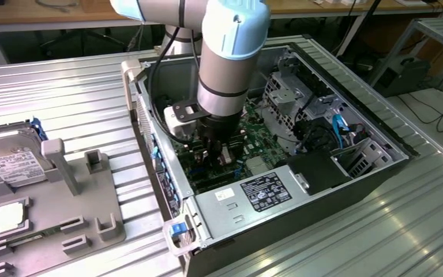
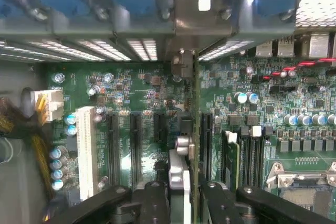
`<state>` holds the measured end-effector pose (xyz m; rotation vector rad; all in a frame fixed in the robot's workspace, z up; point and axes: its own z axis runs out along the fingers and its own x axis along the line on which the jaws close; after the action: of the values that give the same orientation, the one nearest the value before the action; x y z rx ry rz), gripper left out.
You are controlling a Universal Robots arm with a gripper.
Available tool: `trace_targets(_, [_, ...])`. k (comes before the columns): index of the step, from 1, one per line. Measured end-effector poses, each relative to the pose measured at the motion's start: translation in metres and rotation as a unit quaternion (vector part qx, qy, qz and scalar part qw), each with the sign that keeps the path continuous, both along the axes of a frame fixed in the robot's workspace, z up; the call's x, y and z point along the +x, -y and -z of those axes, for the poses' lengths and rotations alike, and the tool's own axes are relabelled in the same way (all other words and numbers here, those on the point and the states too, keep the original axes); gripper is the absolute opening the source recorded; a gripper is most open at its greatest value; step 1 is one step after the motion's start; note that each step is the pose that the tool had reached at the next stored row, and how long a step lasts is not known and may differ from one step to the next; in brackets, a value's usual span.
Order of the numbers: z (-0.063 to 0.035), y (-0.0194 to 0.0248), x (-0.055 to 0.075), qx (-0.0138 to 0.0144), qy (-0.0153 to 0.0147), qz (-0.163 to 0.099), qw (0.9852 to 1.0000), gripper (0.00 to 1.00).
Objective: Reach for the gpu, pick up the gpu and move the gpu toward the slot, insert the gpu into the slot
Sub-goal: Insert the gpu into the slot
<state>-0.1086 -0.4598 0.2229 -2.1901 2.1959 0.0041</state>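
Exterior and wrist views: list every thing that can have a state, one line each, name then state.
gripper: shut on the gpu, down inside the case over the motherboard.
gpu: held edge-on, upright, standing over the board.
computer case: side panel off, interior exposed.
hard drive: outside the case, resting in the grey fixture.
processor socket: looks empty, partly out of frame.

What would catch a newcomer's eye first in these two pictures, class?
First, the big grey robot arm reaching down into the open computer case in the middle of the exterior view. Next, in the wrist view, the green motherboard with the gripper closed on the gpu, a thin card standing on edge over it. A hard drive lies at the exterior view's left.
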Motion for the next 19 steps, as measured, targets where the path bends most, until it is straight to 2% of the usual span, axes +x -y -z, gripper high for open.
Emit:
trace_targets(1, [-0.0030, 0.0004, 0.000, -0.0016, -0.0008, 0.000, 1.0000, 0.29])
trace_targets(2, [-0.0047, 0.0003, 0.000, -0.0011, -0.0005, 0.000, 1.0000, 0.35])
trace_targets(8, [-0.0248, 0.0003, 0.000, -0.0032, 0.0011, 0.000, 1.0000, 0.35])
trace_targets(19, [-0.0495, 0.0002, 0.000, -0.0070, 0.0025, 0.000, 1.0000, 0.35])
